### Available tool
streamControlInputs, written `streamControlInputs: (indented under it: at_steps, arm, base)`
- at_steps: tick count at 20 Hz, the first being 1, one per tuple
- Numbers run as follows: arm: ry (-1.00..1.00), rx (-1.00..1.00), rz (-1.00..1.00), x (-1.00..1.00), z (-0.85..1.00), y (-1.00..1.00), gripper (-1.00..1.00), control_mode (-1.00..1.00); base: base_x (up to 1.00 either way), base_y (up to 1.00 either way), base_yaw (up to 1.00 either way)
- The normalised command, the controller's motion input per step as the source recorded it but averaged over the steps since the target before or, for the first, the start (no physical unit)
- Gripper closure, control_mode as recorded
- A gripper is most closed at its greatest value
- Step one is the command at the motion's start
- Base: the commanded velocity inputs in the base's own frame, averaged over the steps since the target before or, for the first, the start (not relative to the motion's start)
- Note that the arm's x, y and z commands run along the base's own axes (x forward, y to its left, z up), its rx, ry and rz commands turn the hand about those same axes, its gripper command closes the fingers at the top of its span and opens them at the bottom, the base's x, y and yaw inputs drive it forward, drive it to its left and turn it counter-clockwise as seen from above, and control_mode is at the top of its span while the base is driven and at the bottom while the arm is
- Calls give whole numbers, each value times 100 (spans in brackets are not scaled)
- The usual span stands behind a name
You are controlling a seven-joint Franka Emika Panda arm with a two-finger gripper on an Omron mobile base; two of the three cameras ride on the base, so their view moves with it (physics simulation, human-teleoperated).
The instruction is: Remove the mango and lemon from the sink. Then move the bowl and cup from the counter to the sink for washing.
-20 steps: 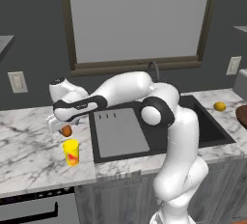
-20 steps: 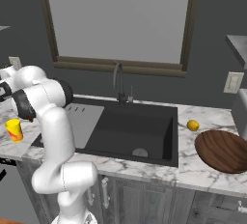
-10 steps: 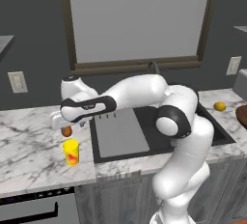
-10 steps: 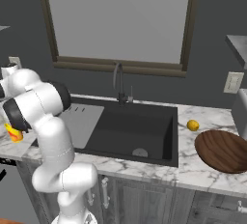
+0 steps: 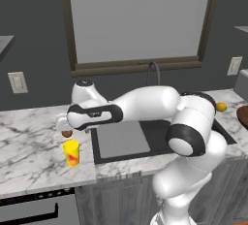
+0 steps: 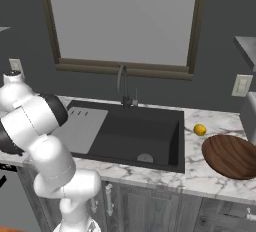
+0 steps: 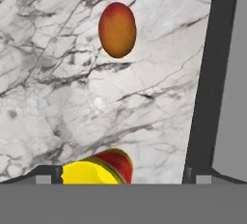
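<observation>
arm swung right | hand view: mango [image 7: 117,29] apart from cup [image 7: 96,170], seemingly

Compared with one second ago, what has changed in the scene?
The arm has swung: its elbow now bulges further right over the sink, while the open gripper has moved back from the mango towards the cup on the counter. Nothing was taken or released. The cup, lemon and bowl have not moved.

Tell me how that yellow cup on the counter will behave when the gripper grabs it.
The cup stands upright and narrow on the counter, so a sideways nudge would probably tip it. It looks rigid and small, likely light. Its smooth round side may slip between the fingers. The mango lies apart from it, unlikely to interfere.
</observation>
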Motion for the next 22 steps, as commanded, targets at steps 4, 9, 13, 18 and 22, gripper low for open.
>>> streamControlInputs:
  at_steps: [4,9,13,18,22]
  arm:
    - [3,3,-9,-17,4,-6,-100,-100]
    - [10,1,-8,-9,1,-6,-100,-100]
    - [10,1,-6,-8,0,-3,-100,-100]
    - [9,1,-4,-3,0,0,-100,-100]
    - [2,0,0,-1,0,0,-100,-100]
  base:
    - [0,0,0]
    - [0,0,0]
    - [0,0,0]
    - [0,0,0]
    - [0,0,0]
